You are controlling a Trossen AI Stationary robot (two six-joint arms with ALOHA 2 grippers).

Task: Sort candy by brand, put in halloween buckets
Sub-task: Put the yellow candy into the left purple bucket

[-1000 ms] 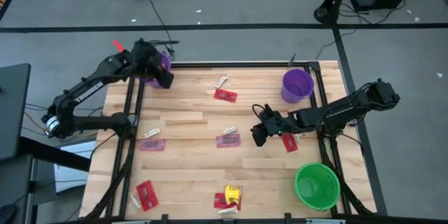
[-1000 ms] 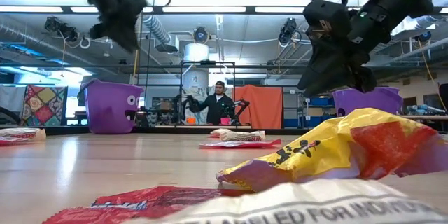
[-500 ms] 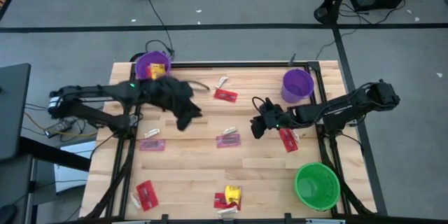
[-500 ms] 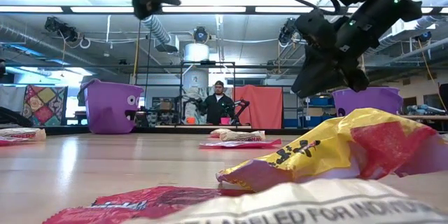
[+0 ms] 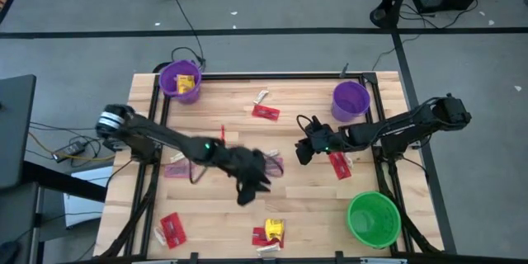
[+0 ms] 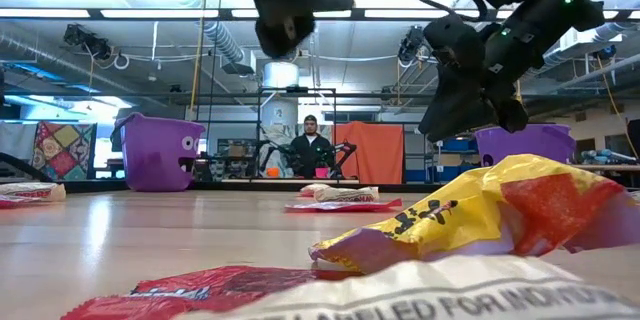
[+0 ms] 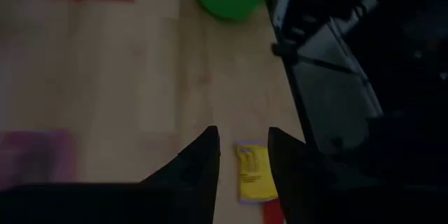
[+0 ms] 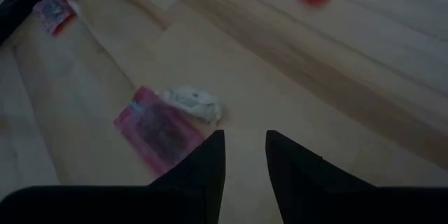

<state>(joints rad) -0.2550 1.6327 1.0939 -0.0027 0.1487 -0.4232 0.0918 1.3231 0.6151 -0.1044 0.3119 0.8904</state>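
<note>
Your left gripper point(image 5: 250, 183), jaws apart and empty, hovers with the yellow candy point(image 7: 250, 173) ahead of it; probably reaching. Next, descend and close. Your right gripper point(image 5: 304, 153) waits, parted.

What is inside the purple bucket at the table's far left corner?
The high view shows a yellow candy wrapper lying in the purple bucket. Anything beneath that wrapper is covered, so I cannot tell how many pieces it holds.
</note>
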